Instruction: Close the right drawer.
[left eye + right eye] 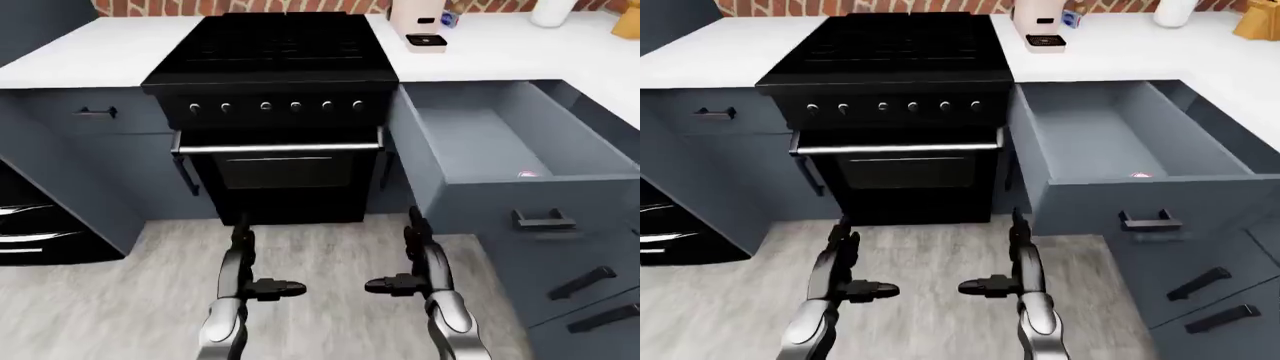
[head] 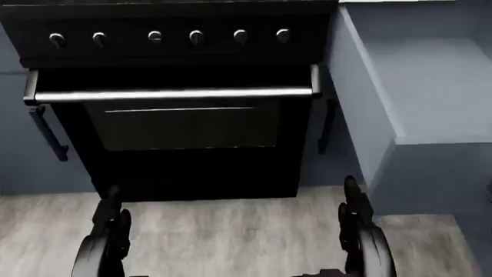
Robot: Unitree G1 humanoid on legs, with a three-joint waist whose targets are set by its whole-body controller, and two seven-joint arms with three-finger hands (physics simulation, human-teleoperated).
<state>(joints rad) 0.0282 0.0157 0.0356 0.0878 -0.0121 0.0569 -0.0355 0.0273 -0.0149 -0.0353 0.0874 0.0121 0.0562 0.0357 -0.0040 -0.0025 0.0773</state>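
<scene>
The right drawer (image 1: 500, 142), grey-blue, stands pulled far out beside the black stove (image 1: 275, 90). Its front panel carries a dark handle (image 1: 543, 219), and a small pale item (image 1: 527, 174) lies inside near that panel. My right hand (image 1: 412, 255) hangs low over the floor, left of the drawer front and apart from it, fingers spread open and holding nothing. My left hand (image 1: 245, 259) mirrors it under the oven door, also open and empty. In the head view the drawer's side wall (image 2: 361, 104) fills the right part.
Below the open drawer are two more shut drawers with dark handles (image 1: 580, 283). A white appliance (image 1: 418, 26) stands on the white counter (image 1: 500, 52) right of the stove. A black appliance (image 1: 25, 225) sits at the left edge. Grey wood floor (image 1: 330, 255) lies under my hands.
</scene>
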